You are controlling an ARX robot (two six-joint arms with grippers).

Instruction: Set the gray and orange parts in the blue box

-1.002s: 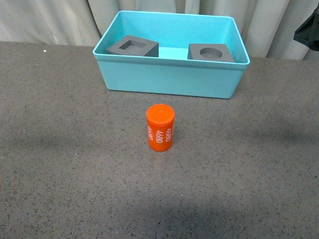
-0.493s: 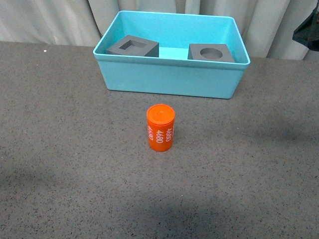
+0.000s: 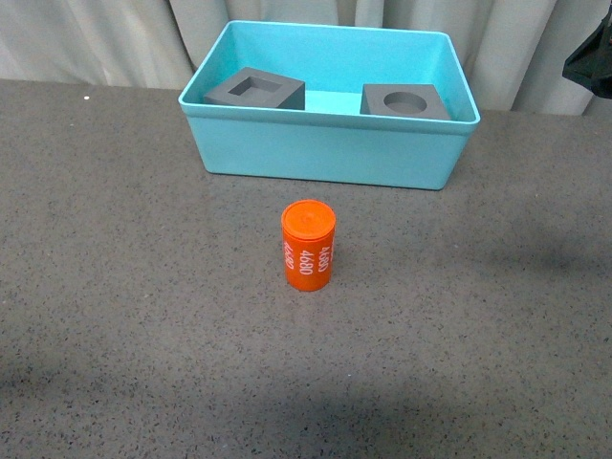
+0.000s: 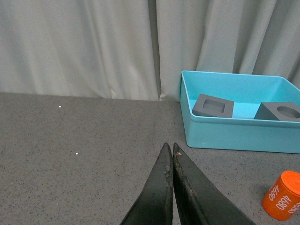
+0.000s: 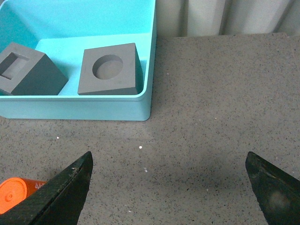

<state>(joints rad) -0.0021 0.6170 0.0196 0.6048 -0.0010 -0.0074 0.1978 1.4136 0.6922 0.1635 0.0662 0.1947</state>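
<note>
— Gray speckled tabletop [image 3: 115,335], pale curtain [image 3: 86,38] behind. Entry: blue box [image 3: 325,158] at the far side, centre. Both gray cubes sit inside it, well apart: square-recess cube [image 3: 253,89] toward the robot's left, round-recess cube [image 3: 405,99] toward its right.
— Logged. The orange cylinder [image 3: 308,245]?
— Out on the table, near the box's front wall but apart from it, roughly on the centre line. Upright: long axis vertical, white numbers running up the side.
— Two of three parts in, by my reckoning. Grippers?
— Left gripper [image 4: 169,149]: fingers pressed together, nothing between them. Right gripper [image 5: 168,161]: fingers spread wide, nothing held. Neither arm shows clearly in the front view. A dark shape [image 3: 591,57] sits at that view's right edge; cannot identify it.
— Which one stands better for the cylinder?
— Right wrist view catches the cylinder's top just outside one finger, partly hidden by it. From the left gripper, the cylinder lies ahead of the closed tips and toward the robot's right. Cannot say firmly which is nearer. Judgement: the right arm suits, its fingers being spread; it needs a shift toward the robot's left to bracket the cylinder.
— Approach?
— Judgement: one finger on each side of the round wall, axis kept vertical, then over the rim into the gap between the cubes.
</note>
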